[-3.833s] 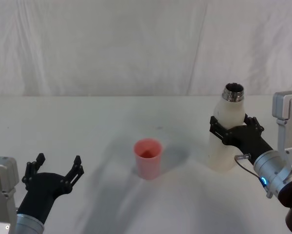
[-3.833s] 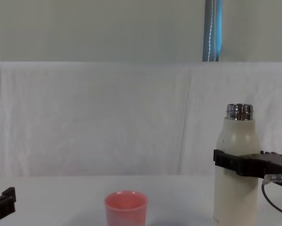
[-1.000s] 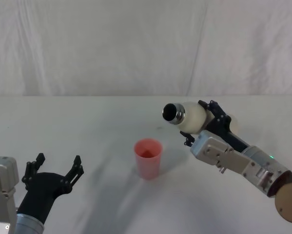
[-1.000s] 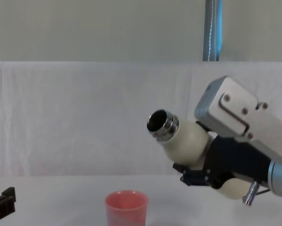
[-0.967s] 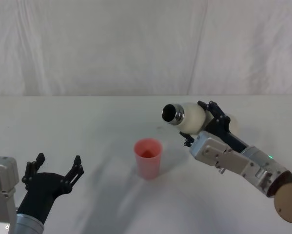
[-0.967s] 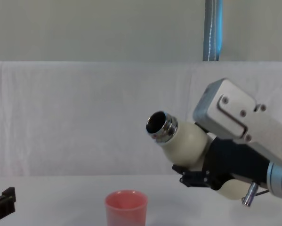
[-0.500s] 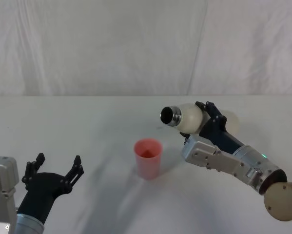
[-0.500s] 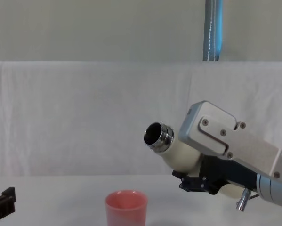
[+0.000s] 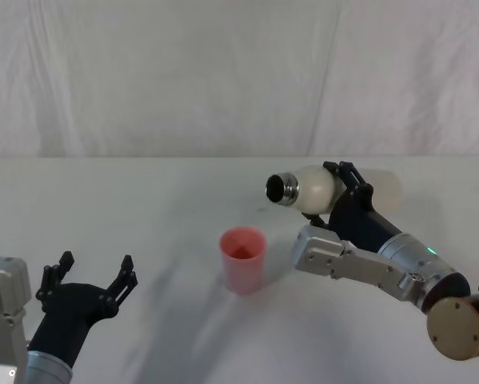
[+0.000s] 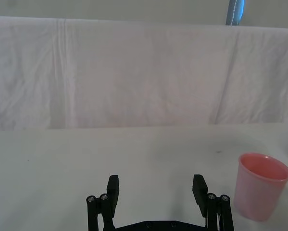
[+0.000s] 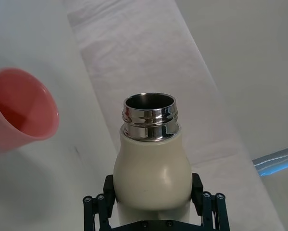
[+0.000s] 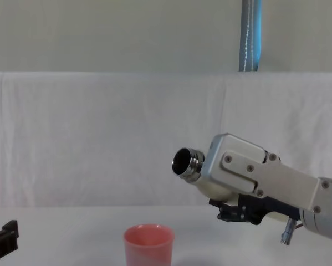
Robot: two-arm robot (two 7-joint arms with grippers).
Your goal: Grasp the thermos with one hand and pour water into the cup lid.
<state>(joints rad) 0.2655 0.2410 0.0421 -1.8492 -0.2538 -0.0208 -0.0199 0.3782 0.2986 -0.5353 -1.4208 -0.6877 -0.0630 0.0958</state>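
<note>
Right pincer (image 9: 345,192) clamped round thermos (image 9: 315,189), tilted near-level | mouth short of cup lid (image 9: 242,258) | advise: carry over rim before tipping further | left pincer (image 9: 93,281) parked, spread wide

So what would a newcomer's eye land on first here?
The cream-white thermos, tipped nearly level in the right gripper, its steel mouth pointing toward the pink cup lid standing upright mid-table. Then the left gripper, open and idle at the near left.
</note>
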